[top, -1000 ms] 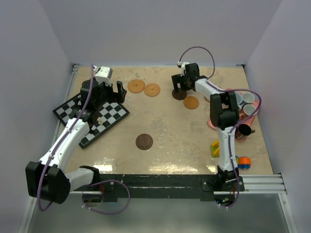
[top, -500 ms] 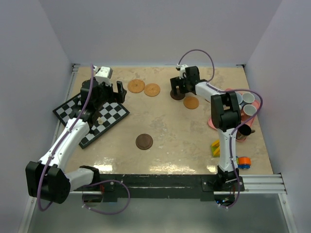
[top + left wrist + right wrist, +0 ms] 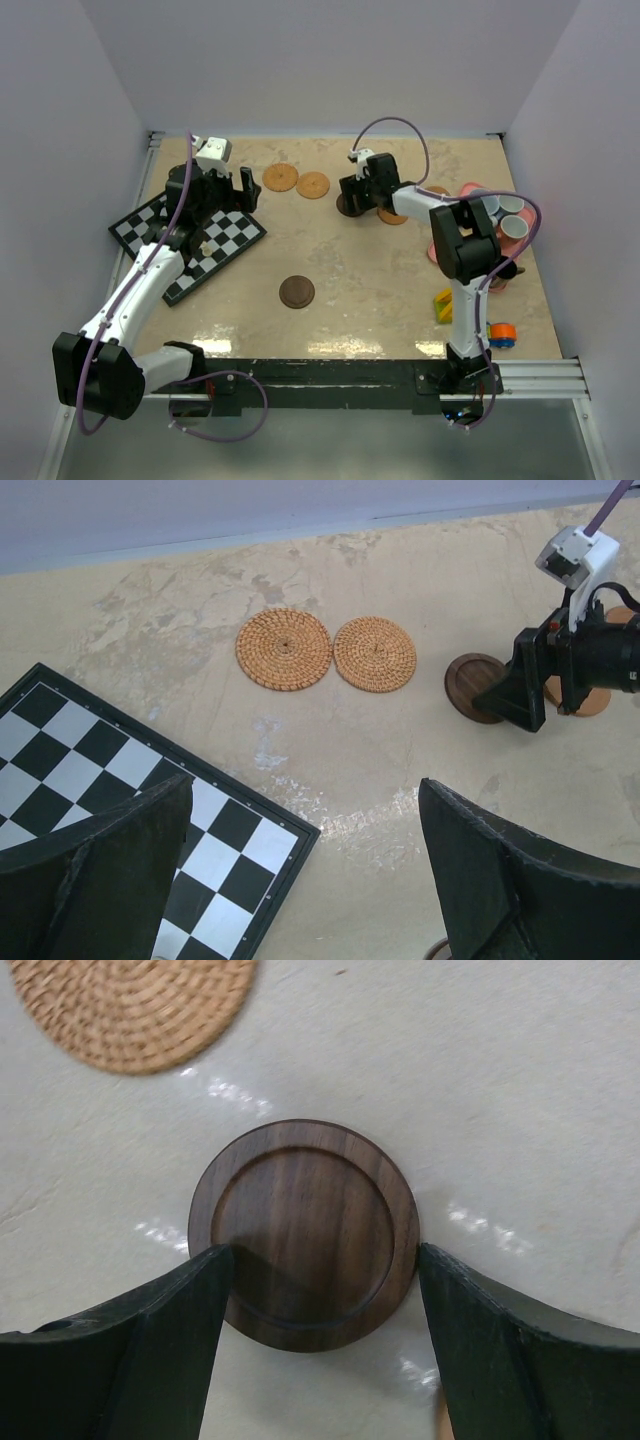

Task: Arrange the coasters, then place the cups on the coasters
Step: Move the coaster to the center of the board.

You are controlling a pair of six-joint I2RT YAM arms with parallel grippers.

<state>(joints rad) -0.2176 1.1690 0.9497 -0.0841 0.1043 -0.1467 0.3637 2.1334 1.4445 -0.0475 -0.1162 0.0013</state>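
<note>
My right gripper point(image 3: 322, 1255) is shut on a dark brown coaster point(image 3: 305, 1230), one finger against each side of its rim, flat on the table. From above, this coaster point(image 3: 348, 207) lies at the back middle under the right gripper point(image 3: 354, 198). Two woven tan coasters point(image 3: 281, 177) point(image 3: 313, 185) lie side by side to its left, and another tan coaster point(image 3: 393, 214) to its right. A second dark brown coaster point(image 3: 297, 292) lies mid-table. White cups point(image 3: 515, 206) stand on the pink tray point(image 3: 436, 252) at the right. My left gripper point(image 3: 305, 790) hangs open and empty over the chessboard's corner.
A black-and-white chessboard point(image 3: 190, 240) lies tilted at the left under the left arm. Coloured blocks point(image 3: 443, 305) and an orange cylinder point(image 3: 502, 333) sit at the front right. White walls close the table on three sides.
The right gripper has closed onto the dark brown coaster and shifted left and slightly nearer, taking the coaster with it. The left arm has not moved.
</note>
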